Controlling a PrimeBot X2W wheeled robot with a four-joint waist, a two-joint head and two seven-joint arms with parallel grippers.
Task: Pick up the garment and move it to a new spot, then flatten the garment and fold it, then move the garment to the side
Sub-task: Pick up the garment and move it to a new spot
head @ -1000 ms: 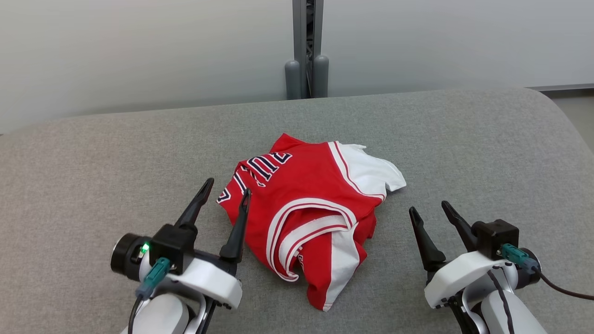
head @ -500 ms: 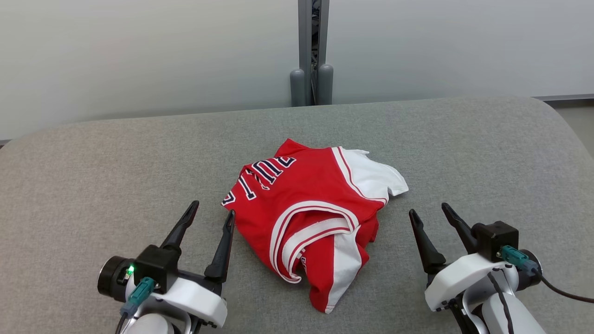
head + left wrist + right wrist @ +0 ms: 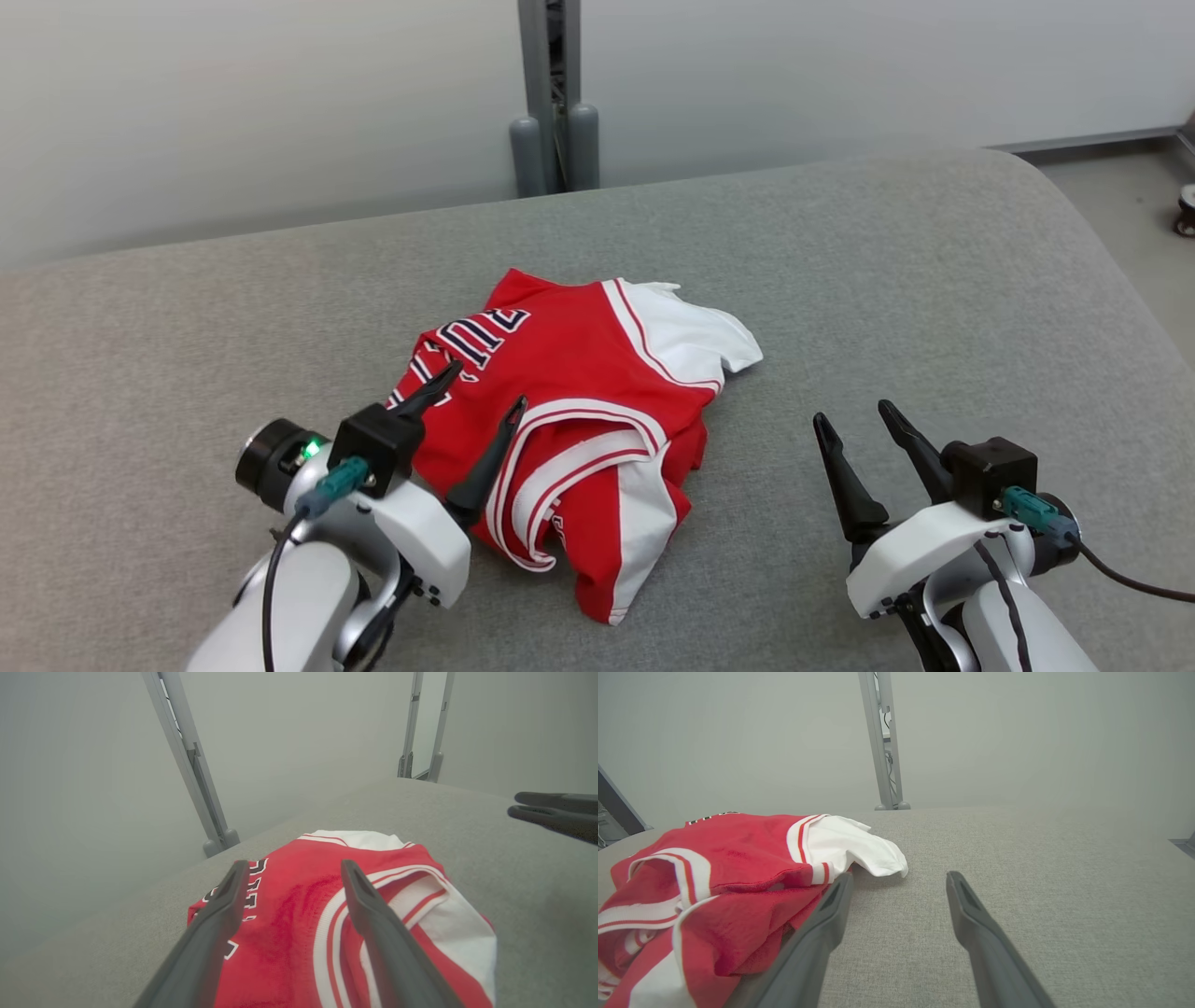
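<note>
Left gripper (image 3: 488, 384) advanced over garment (image 3: 579, 359), jaws apart.

Garment (image 3: 579, 411): lies at the middle of the padded surface (image 3: 887, 280).
Left gripper (image 3: 487, 385): near left, fingers over the garment's left part; contact cannot be told.
Right gripper (image 3: 852, 413): near right, over bare surface, apart from the garment.
Upright post (image 3: 551, 93): behind the surface's far edge, between wall panels (image 3: 233, 112).

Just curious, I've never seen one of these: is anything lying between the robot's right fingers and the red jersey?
No. In the head view, the stretch between the right fingers and the red jersey is bare grey padded surface.
</note>
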